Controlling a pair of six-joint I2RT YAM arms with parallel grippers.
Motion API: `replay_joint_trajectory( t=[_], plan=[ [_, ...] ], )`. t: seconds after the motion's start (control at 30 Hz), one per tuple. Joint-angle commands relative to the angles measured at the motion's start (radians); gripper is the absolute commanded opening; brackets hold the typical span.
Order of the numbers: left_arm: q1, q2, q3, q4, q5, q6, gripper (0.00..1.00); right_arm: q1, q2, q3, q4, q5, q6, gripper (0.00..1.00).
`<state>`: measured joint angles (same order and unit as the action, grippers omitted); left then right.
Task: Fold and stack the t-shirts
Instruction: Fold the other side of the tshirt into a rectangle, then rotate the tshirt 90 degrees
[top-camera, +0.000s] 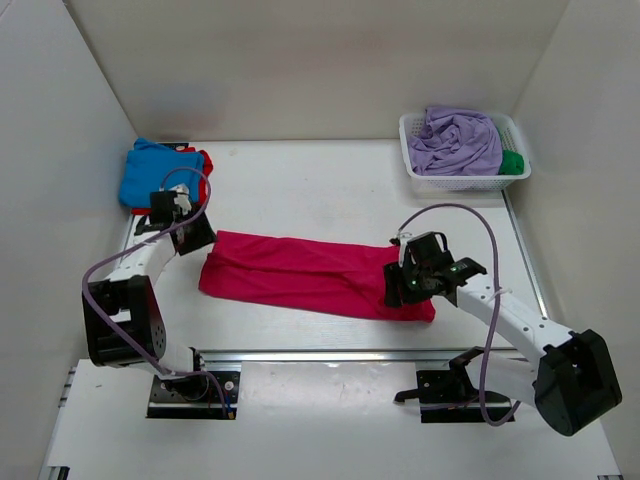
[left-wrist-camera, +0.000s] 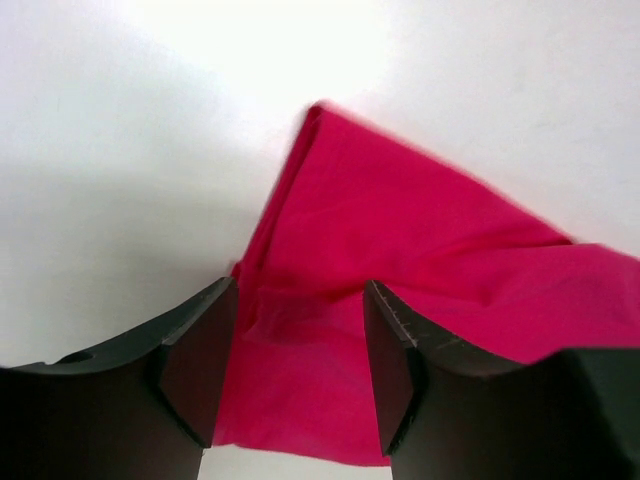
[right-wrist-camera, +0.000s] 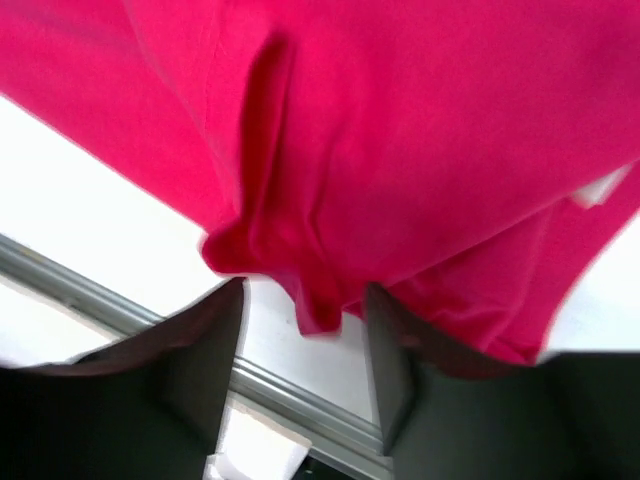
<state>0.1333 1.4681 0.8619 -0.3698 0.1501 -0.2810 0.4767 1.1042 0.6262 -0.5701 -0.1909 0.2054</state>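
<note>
A crimson-pink short-sleeved cloth t-shirt (top-camera: 300, 275), folded into a long narrow band, is laid flat at the centre of the white counter (top-camera: 300, 190). It runs from 9 o'clock to roughly 4 o'clock.

The left hand (top-camera: 195, 238) is held at the band's 9 o'clock end. In the left wrist view its dark fingers (left-wrist-camera: 195, 360) are seen spread apart, with the pink cloth lying flat in the gap and not pinched.

The right hand (top-camera: 400, 288) is placed over the opposite end, just short of the grey metal rail (top-camera: 350, 355) at 6 o'clock. In the right wrist view its fingers (right-wrist-camera: 395, 380) are likewise parted. A small rumpled fold of the cloth reaches into the gap between them without being clamped.

At 10 o'clock, well apart from the band, a bright blue cloth t-shirt (top-camera: 150, 175) is seen lying on a red cloth t-shirt (top-camera: 205, 160), of which only an edge shows.

At 2 o'clock a white latticed plastic basket (top-camera: 415, 175) is set in the corner. A crumpled lavender cloth t-shirt (top-camera: 455, 140) fills it, and a green cloth t-shirt (top-camera: 512, 163) is tucked at its 3 o'clock side.
</note>
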Motion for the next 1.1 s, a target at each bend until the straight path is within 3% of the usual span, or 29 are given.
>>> replay_joint_trajectory(
  t=[0.0,0.1,0.2,0.53,0.7,0.97,1.07],
  plan=[
    [-0.024,-0.08,0.081,0.037,0.066,0.049,0.64,-0.019,0.003,0.111,-0.005,0.034,-0.026,0.51],
    [-0.067,-0.049,0.123,0.008,0.079,0.081,0.56,-0.027,0.023,0.153,-0.025,0.057,-0.029,0.62],
    [-0.119,-0.02,0.112,-0.024,0.048,0.085,0.38,-0.032,0.058,0.152,-0.016,0.088,-0.008,0.55],
    [-0.277,0.098,0.045,-0.063,-0.142,0.002,0.4,-0.018,0.227,0.13,0.068,0.14,0.107,0.49],
    [-0.33,0.181,0.091,-0.167,-0.204,-0.07,0.28,-0.049,0.336,0.179,0.079,0.148,0.123,0.49],
    [-0.434,0.182,0.04,-0.231,-0.15,-0.142,0.23,-0.07,0.672,0.458,0.052,0.163,0.069,0.49],
    [-0.495,0.155,-0.035,-0.244,-0.095,-0.175,0.2,-0.078,0.819,0.681,0.067,0.125,0.032,0.49]
  ],
)
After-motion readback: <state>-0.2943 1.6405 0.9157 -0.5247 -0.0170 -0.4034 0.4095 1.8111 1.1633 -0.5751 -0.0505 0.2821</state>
